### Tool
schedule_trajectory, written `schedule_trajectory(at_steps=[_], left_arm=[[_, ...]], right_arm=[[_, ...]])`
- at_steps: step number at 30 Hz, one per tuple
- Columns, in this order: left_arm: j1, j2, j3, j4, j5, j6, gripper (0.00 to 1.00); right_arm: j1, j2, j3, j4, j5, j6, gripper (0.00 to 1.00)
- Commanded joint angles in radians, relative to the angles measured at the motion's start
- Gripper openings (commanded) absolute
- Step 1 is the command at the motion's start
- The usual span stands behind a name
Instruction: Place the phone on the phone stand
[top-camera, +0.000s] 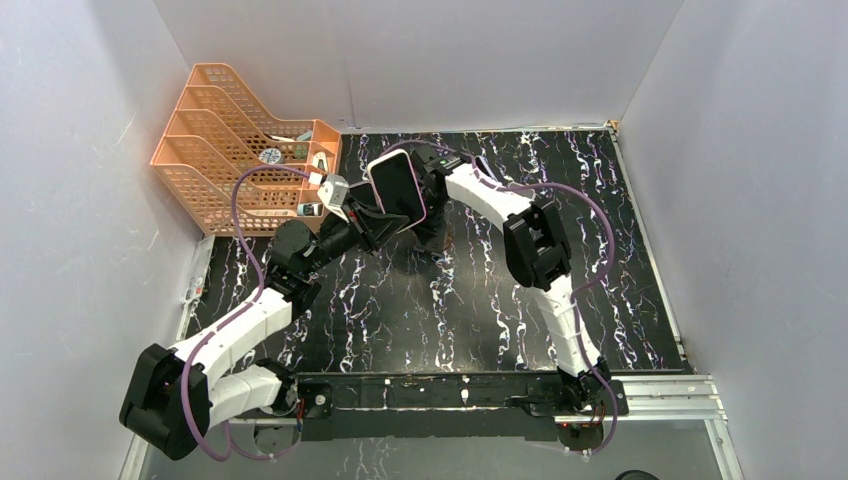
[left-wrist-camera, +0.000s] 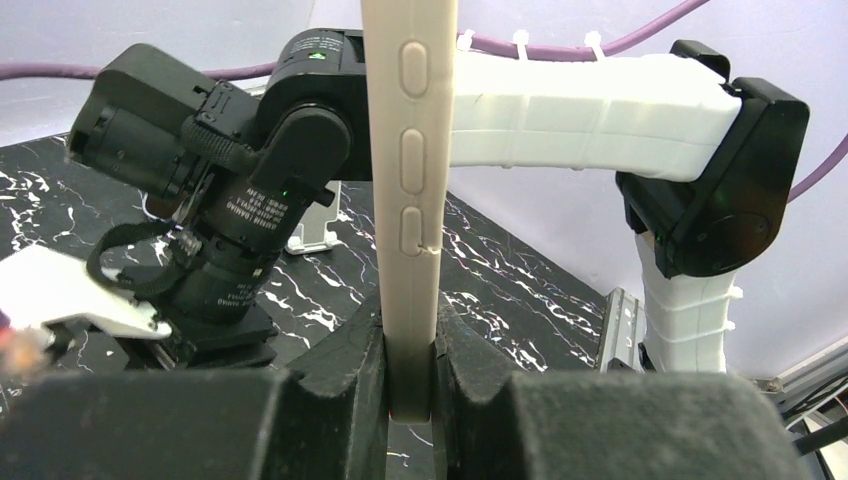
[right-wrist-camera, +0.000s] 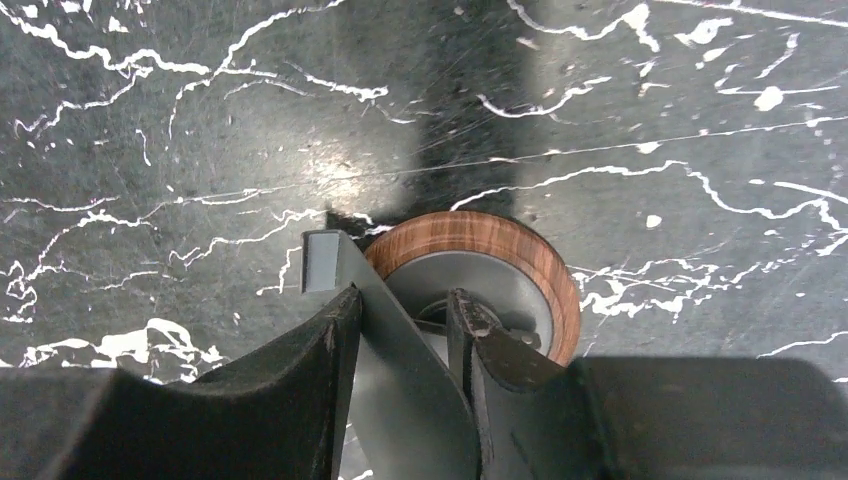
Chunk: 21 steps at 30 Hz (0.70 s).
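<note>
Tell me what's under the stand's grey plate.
A round base with a wood-grain rim, resting on the black white-veined tabletop. The grey plate and right fingers cover its near part.

Bright even light, glare on the table (right-wrist-camera: 330, 180), right gripper (right-wrist-camera: 405, 300) blurred.

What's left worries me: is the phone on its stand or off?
Off. The phone stands on edge, clamped in the left pincer; the stand sits apart, between the fingers of the right pincer.

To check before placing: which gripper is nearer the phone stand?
Right: the right gripper straddles the phone stand; the left gripper holds the phone beside it.
</note>
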Motion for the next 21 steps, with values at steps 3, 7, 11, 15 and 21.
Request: schedule_trajectory(at_steps=[3, 7, 11, 15, 21], left_arm=[[0.004, -0.01, 0.012, 0.066, -0.006, 0.019, 0.0], [0.004, -0.001, 0.012, 0.066, 0.0, 0.02, 0.0], [0.004, 0.02, 0.017, 0.066, 0.017, 0.024, 0.0], [0.004, 0.051, 0.016, 0.081, 0.026, 0.037, 0.0], [0.004, 0.14, 0.028, 0.143, 0.057, 0.033, 0.0]], right_arm=[[-0.128, -0.18, -0.16, 0.404, -0.271, 0.058, 0.49], [-0.146, -0.241, -0.213, 0.492, -0.35, 0.082, 0.58], [-0.176, -0.247, -0.176, 0.482, -0.351, 0.095, 0.6], [-0.259, -0.329, -0.233, 0.565, -0.426, 0.18, 0.6], [-0.409, -0.636, -0.645, 1.137, -0.659, 0.507, 0.61]])
